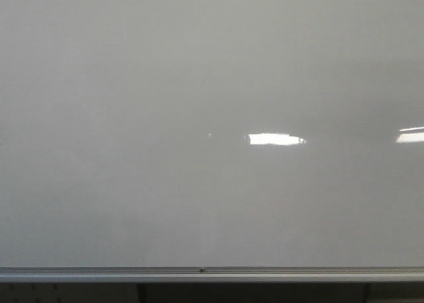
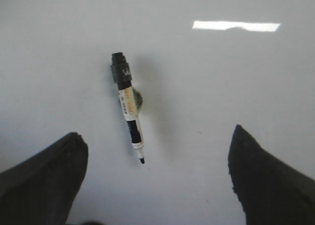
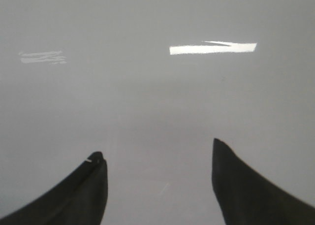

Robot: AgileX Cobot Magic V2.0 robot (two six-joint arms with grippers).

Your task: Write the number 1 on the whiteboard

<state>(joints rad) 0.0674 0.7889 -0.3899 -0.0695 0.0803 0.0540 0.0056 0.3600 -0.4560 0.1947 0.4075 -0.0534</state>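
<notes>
Your left gripper (image 2: 155, 178) hangs over the whiteboard (image 2: 236, 97) with both fingers spread wide, gripping nothing; your right gripper (image 3: 160, 183) is likewise spread over bare board. You have one marker (image 2: 128, 107), uncapped, lying on the board ahead of the left fingers, not touching them, tip toward them

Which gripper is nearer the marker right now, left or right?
Left. The marker lies on the whiteboard ahead of the open left gripper, between its fingers' lines but untouched. The open right gripper faces bare board; no marker shows in its view.
</notes>
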